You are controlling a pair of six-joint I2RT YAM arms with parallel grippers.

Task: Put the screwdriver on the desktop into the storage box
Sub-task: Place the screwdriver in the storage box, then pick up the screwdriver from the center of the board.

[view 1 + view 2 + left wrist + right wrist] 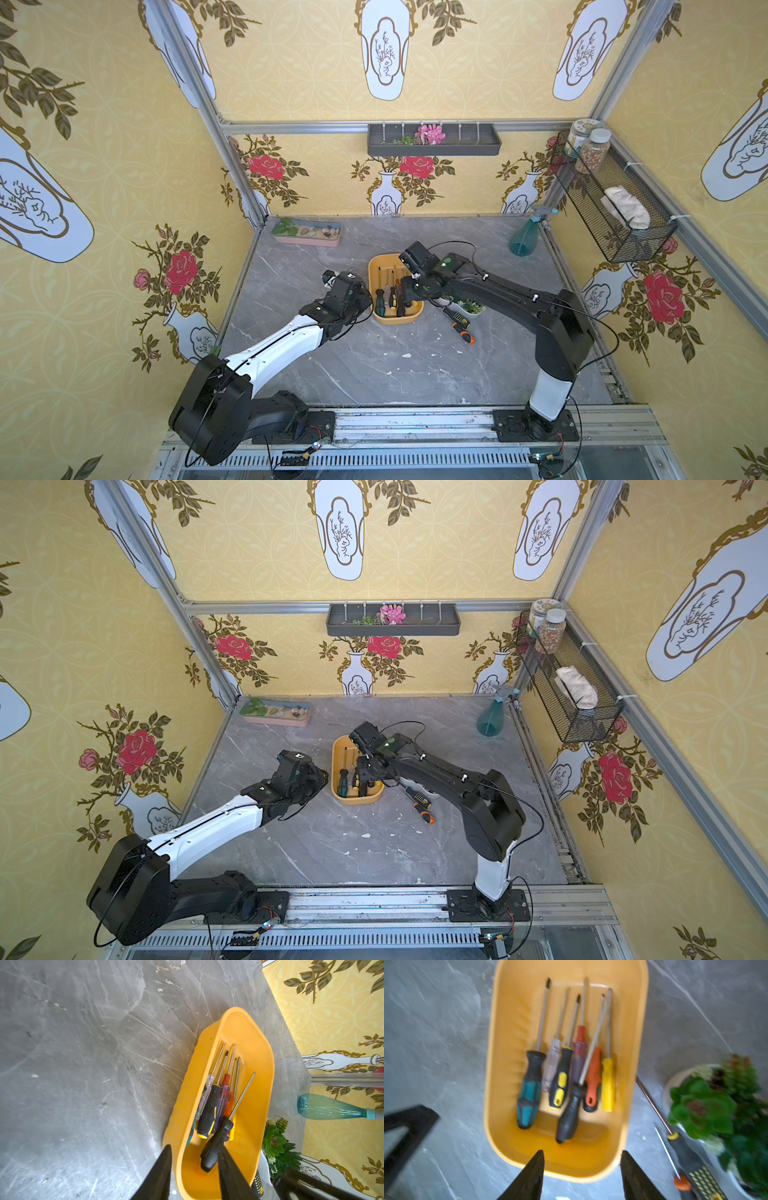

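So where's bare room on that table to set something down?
Bare: the grey marble desktop in front, between the near edge and yellow plastic storage box; also the back strip between pink pebble tray and teal spray bottle. Crowded: beside the box, loose screwdrivers and white succulent dish.

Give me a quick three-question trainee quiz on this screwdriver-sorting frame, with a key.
1. True or false: the storage box is empty.
2. How many screwdrivers can be seen lying on the desktop outside the box? A) none B) two C) five
3. What does the right pincer hold?
Key: 1 false, several screwdrivers lie in it; 2 B; 3 nothing, its jaws stand open.
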